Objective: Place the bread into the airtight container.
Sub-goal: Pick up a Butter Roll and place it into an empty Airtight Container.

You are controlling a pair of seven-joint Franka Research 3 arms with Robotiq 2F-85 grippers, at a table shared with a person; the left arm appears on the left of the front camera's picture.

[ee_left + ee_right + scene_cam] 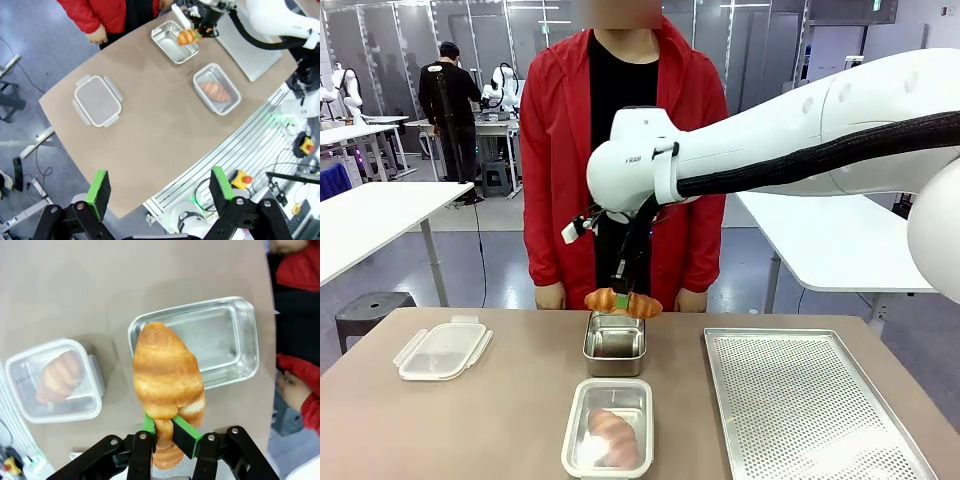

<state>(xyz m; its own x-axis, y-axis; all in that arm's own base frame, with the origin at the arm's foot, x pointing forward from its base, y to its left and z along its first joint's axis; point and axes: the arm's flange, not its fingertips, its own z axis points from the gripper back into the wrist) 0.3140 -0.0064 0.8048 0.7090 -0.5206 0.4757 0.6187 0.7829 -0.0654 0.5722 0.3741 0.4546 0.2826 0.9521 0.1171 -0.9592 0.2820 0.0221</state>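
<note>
We're clamping the right pincer [166,428] on the middle of the bread [167,372]; it's looking soft, light, crushable.

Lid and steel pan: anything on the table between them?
Nothing. Between the lid and the steel pan the table is bare; the front and left wrist views both show it.

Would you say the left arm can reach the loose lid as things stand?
Probably yes: the lid lies alone on bare table, the left gripper hangs open above, and the right gripper holds the croissant over the metal container, well aside.
</note>
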